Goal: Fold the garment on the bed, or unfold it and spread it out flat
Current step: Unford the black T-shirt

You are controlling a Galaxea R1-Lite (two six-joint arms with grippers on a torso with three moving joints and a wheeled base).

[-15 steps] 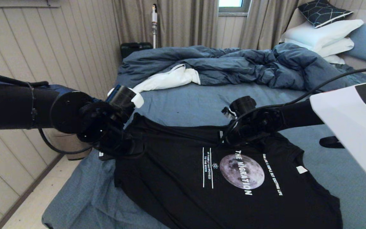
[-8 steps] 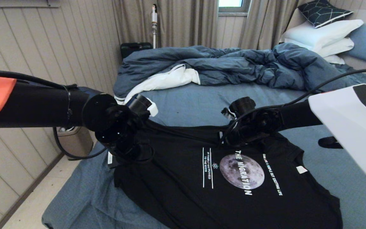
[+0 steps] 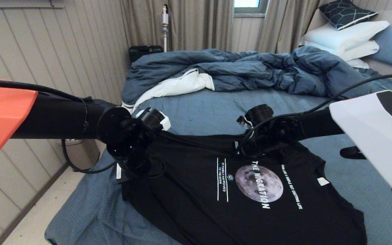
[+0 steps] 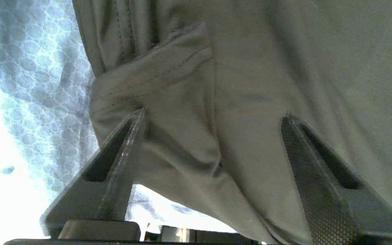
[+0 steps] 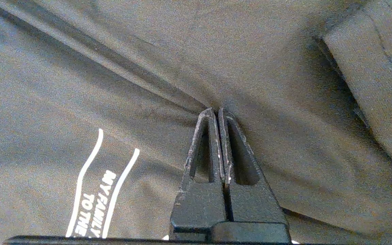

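Change since earlier: left gripper [image 4: 213,115] has let go; 1 second ago it sat closed at the garment's left corner, now its fingers [image 4: 128,153] stand wide apart with the cloth lying loose between them. Left arm has lowered slightly toward the shirt. Right arm has not moved. Garment's outline looks the same.

Garment [image 3: 250,200]: black T-shirt, print side up, spread on the near half of the bed [image 3: 199,109], mostly flat with a few creases.

Orientation: long axis runs across the bed, left to right in the head view. Neck label [image 3: 323,181] and collar toward the robot's right, hem toward the left. Lettering reads sideways, running toward the robot.

Left corner: bunched hem fold with stitching under the open left gripper, at the garment's left edge near the side of the bed.

Right gripper [image 5: 218,110]: fingers pressed together, pinching a ridge of black cloth at the garment's far edge, just above the moon print [image 3: 259,183]. A taut crease runs from the pinch toward the left gripper.

Duvet [image 3: 243,69]: dark blue, rumpled across the far part of the bed, white lining showing; apart from the garment.

Pillows [image 3: 344,39]: white, stacked at far right.
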